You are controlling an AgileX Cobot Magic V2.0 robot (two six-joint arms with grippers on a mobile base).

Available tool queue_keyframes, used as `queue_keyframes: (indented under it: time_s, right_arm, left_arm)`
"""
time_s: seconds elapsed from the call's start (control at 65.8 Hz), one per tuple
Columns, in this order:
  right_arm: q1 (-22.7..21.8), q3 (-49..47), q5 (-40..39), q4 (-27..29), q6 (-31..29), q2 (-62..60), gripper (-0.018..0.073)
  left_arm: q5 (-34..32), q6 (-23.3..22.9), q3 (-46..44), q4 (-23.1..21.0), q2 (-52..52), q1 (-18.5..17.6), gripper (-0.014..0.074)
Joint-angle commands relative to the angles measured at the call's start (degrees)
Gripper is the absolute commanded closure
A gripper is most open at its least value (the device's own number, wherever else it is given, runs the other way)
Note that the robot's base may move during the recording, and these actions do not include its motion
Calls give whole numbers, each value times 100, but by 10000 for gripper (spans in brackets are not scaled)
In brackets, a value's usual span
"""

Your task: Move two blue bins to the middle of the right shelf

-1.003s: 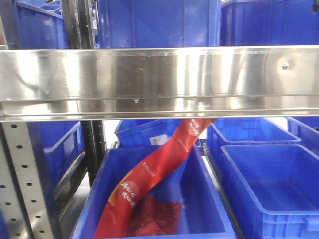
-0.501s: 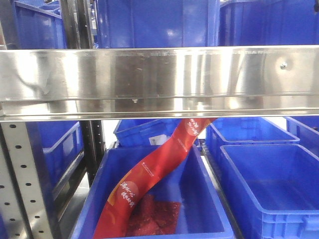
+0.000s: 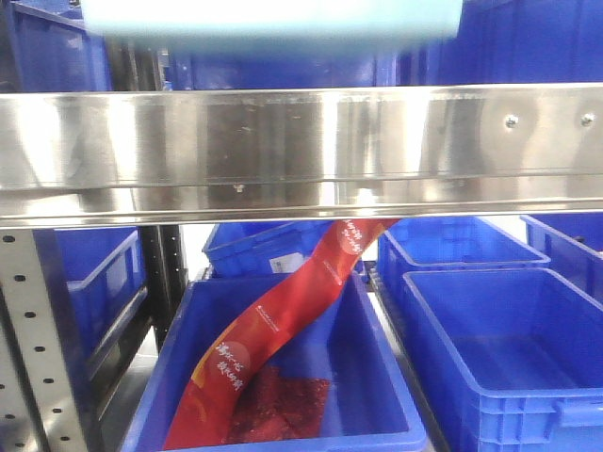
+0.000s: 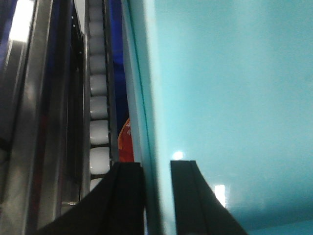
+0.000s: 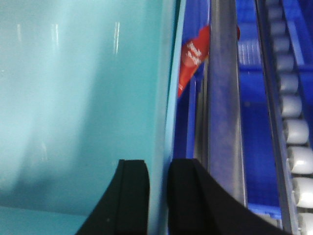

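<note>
A pale cyan-blue bin shows as a blurred band at the top of the front view, above the steel shelf rail. In the left wrist view its smooth inside fills the right side. My left gripper straddles its left wall, one black finger outside and one inside, shut on it. In the right wrist view the same bin fills the left side. My right gripper is shut on its right wall in the same way. I see only this one pale bin.
Dark royal-blue bins stand on the shelf below the rail. The near one holds a long red packet, and an empty one sits to its right. More dark bins line the level above. White roller tracks and a perforated upright flank the bays.
The pale bin has come into the top of the front view, where there was none before. The shelf and its bins have slid slightly left in the picture.
</note>
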Motion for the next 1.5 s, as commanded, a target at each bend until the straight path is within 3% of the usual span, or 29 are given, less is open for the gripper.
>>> queue_keyframes:
  time_s: [0.0, 0.122, 0.426, 0.486, 0.532, 0.653, 0.714, 0.805, 0.912, 0.988, 1.079, 1.231, 1.261, 1.413, 1.489]
  right_arm:
    - [12, 194, -907, 83, -7, -95, 727]
    - [12, 306, -995, 94, -7, 7, 727]
    - [12, 306, -994, 106, -7, 291, 706]
    - [12, 306, -993, 106, -7, 291, 627]
    - [12, 306, -1004, 120, -7, 291, 519]
    - [12, 280, -1005, 151, -7, 281, 255]
    - [12, 272, -1045, 181, -7, 245, 190]
    - [12, 165, -1016, 208, -7, 141, 167]
    - [12, -35, -981, 234, -7, 15, 176]
    - [12, -186, -930, 279, -7, -68, 236]
    - [12, -380, -695, 335, -7, -93, 405]
    - [12, -433, -610, 396, -7, -93, 730]
    - [12, -433, -596, 407, -7, -106, 724]
    - [127, -404, -620, 394, -239, -238, 724]
    - [219, -128, -850, 385, -394, -394, 724]
  left_arm:
    - [-984, 5, 291, -38, -86, -15, 707]
    - [-1309, 5, 554, -25, -68, -15, 707]
    - [-1341, 5, 571, -7, 158, -15, 683]
    - [-1328, 5, 559, -7, 158, -15, 624]
    - [-1328, 5, 558, -7, 158, -15, 558]
    - [-1104, 5, 558, -7, 145, -15, 298]
    - [-1022, 5, 558, -7, 90, -15, 176]
    - [-1045, 5, 549, 40, -20, -15, 120]
    - [-1119, 5, 549, 69, -208, -15, 134]
    - [-1145, 5, 549, 69, -342, -15, 190]
    - [-1178, 5, 549, 69, -481, -15, 333]
    - [-1184, 5, 549, 11, -546, -15, 662]
    - [-1127, 17, 549, -47, -560, -15, 706]
    - [-1024, 75, 632, -97, -747, -15, 707]
    - [-1385, 124, 1105, -107, -997, -83, 707]
